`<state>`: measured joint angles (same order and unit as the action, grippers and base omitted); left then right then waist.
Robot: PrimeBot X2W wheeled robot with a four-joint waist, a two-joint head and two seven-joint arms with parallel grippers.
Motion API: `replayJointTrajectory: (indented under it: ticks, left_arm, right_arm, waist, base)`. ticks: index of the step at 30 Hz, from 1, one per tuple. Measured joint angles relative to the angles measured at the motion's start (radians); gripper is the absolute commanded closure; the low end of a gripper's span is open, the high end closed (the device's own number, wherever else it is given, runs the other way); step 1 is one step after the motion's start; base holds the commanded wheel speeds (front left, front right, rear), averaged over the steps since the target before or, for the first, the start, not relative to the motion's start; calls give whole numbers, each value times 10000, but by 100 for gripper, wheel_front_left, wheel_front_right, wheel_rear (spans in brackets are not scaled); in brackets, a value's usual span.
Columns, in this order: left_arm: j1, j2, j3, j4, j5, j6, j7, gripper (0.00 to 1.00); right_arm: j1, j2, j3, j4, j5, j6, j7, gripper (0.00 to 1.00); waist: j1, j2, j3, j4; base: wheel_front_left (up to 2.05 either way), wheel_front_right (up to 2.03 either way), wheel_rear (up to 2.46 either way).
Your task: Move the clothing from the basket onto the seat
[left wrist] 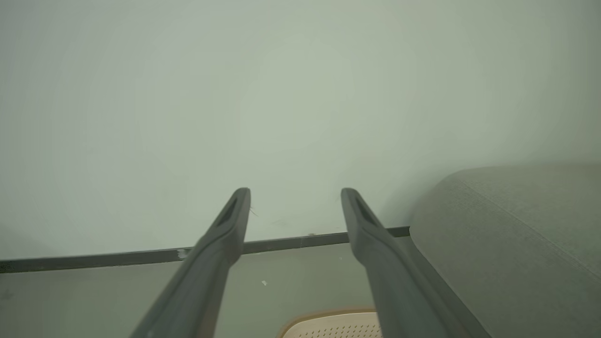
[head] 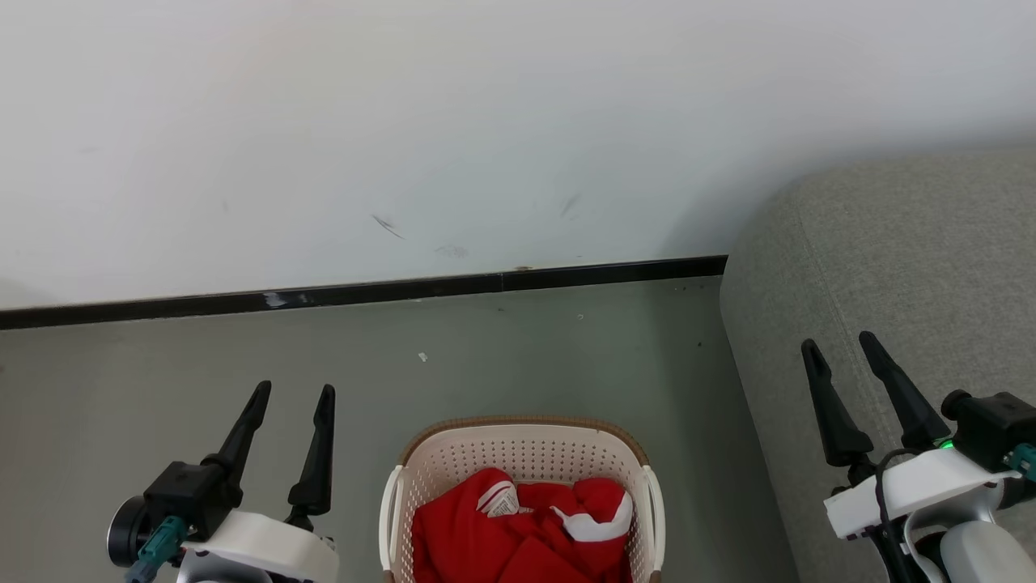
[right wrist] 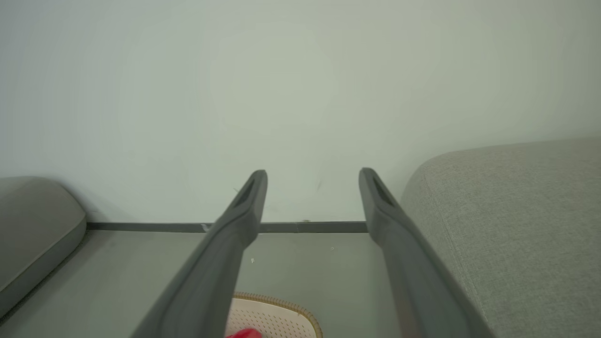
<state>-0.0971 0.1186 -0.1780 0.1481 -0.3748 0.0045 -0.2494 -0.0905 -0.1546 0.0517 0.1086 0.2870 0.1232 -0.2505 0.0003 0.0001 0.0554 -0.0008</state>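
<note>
Task's at the very start, by my read. The clothing [head: 518, 534] lies bunched in the basket [head: 526, 441] at 6 o'clock in the head view, red w/ white trim showing. There's no red on the part of the seat [head: 890, 267] you can see, at 3 o'clock. So the whole job is left: reach in, grab, lift, carry right, drop on the cushion, and repeat if there's more than one piece.

Tools: the left gripper [head: 295, 389] is at 8 o'clock, fingers spread wide, holding nothing, over bare floor [head: 566, 356] beside the basket. The right gripper [head: 838, 342] is at 4 o'clock, also wide and empty, seen against the seat's side. Neither touches fabric or basket.

What you can't get:
- The basket's near half is cut off at the bottom edge, so no. of garments and depth of the pile can't be told.
- The seat runs off frame at right, so its far part is unseen.
- Both wrist views catch a sliver of basket rim at 6 o'clock, the right one w/ a dab of red.
- The right wrist view also has a 2nd grey cushion [right wrist: 33, 230] at 9 o'clock, cut off. Can't tell what it belongs to.
</note>
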Motion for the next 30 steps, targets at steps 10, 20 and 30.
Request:
replayJointTrajectory:
  ticks: [10, 20, 30]
  left_arm:
    - [-370, -163, -75, 176, 71, -88, 0, 0]
    - [-700, -447, -247, 696, -79, -222, 0, 0]
    - [-1443, -568, -723, 1386, -105, -349, 0, 0]
  right_arm:
    - [0, -58, 92, 19, -171, 2, 0, 0]
    - [-23, -56, 117, -322, -192, 2, -2, 0]
    - [-429, -59, -35, -920, -213, 2, -4, 0]
  waist:
    - [0, 0, 337, -96]
    - [0, 0, 948, -260]
    - [-1, 0, 1719, -527]
  base:
    - [0, 0, 0]
    - [0, 0, 0]
    - [0, 0, 0]
